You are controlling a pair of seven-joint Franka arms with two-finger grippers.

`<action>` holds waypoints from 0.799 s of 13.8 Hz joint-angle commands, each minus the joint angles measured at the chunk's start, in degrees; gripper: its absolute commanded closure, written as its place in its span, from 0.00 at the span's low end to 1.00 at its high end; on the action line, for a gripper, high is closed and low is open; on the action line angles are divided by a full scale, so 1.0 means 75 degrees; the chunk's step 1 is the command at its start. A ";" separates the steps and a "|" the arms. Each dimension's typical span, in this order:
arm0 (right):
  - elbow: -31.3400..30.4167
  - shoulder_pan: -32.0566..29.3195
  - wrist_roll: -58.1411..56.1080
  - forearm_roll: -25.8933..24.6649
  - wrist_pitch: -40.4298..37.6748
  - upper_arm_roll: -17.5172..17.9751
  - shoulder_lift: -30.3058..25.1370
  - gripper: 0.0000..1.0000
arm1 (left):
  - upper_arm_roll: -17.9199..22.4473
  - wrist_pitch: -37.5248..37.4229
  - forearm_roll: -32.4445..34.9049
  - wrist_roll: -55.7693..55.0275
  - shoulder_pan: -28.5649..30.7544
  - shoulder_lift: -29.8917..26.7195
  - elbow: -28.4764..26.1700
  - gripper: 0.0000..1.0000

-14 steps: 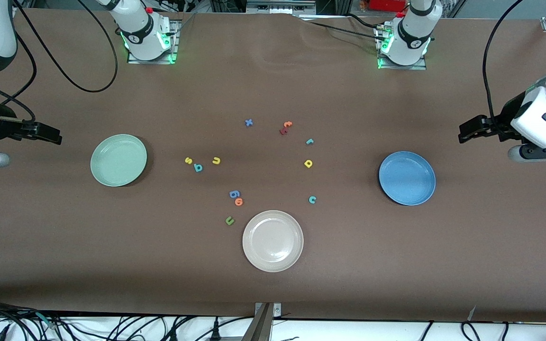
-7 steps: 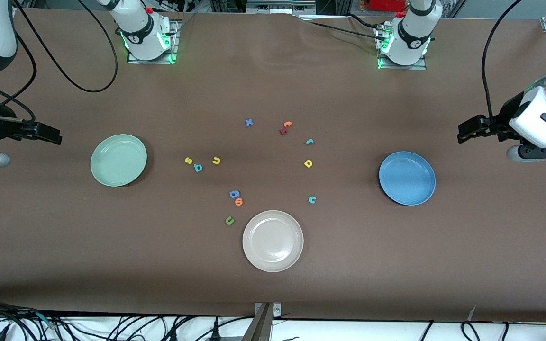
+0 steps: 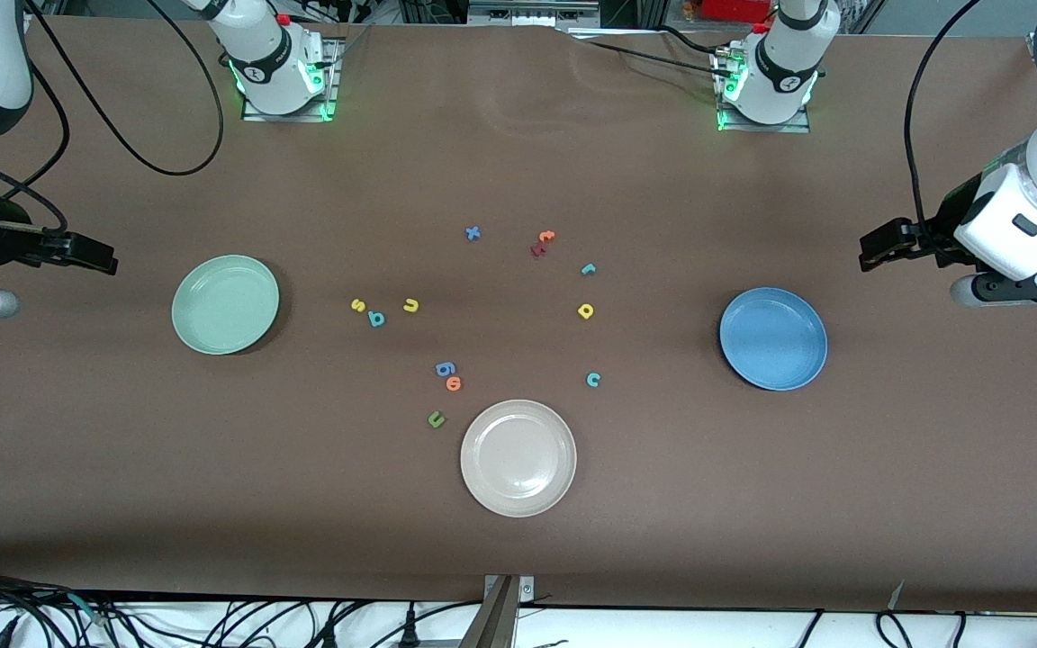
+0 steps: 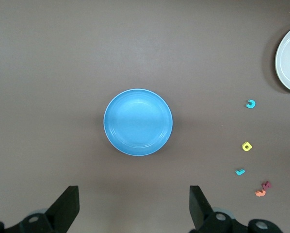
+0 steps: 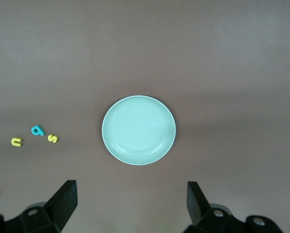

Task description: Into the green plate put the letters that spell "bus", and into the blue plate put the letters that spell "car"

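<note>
The green plate (image 3: 225, 304) (image 5: 138, 129) lies empty toward the right arm's end, the blue plate (image 3: 773, 338) (image 4: 138, 122) empty toward the left arm's end. Between them on the table lie the yellow "s" (image 3: 357, 305), teal "b" (image 3: 376, 318) and yellow "u" (image 3: 410, 305) in a cluster. Closer to the blue plate are the teal "r" (image 3: 588, 268), yellow "a" (image 3: 585, 310) and teal "c" (image 3: 593, 380). My left gripper (image 3: 879, 245) (image 4: 134, 204) hangs open over bare table beside the blue plate. My right gripper (image 3: 91, 254) (image 5: 130, 199) hangs open over bare table beside the green plate.
A beige-white plate (image 3: 518, 457) sits nearest the front camera. Other letters lie about: a blue "x" (image 3: 473, 233), a red and orange pair (image 3: 542, 242), a blue "g" shape (image 3: 445, 368), an orange "o" (image 3: 454, 383), a dark green "u" (image 3: 436, 418).
My left gripper has shifted slightly toward the middle of the table. The right arm and all letters have stayed put.
</note>
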 commanded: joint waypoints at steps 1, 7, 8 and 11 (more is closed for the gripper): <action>-0.0054 -0.0081 0.0065 0.0108 0.0006 0.0062 -0.0099 0.00 | 0.0014 -0.0069 0.0235 -0.0102 -0.0084 0.0128 0.0267 0.00; -0.0043 -0.0070 -0.0016 0.0096 0.0006 0.0073 -0.0099 0.00 | 0.0026 -0.0069 0.0212 -0.0102 -0.0084 0.0140 0.0278 0.00; -0.0043 -0.0070 -0.0017 0.0096 0.0006 0.0073 -0.0099 0.00 | 0.0026 -0.0069 0.0212 -0.0114 -0.0096 0.0140 0.0278 0.00; -0.0054 -0.0058 0.0030 0.0073 0.0006 0.0073 -0.0099 0.00 | 0.0026 -0.0069 0.0212 -0.0114 -0.0096 0.0140 0.0278 0.00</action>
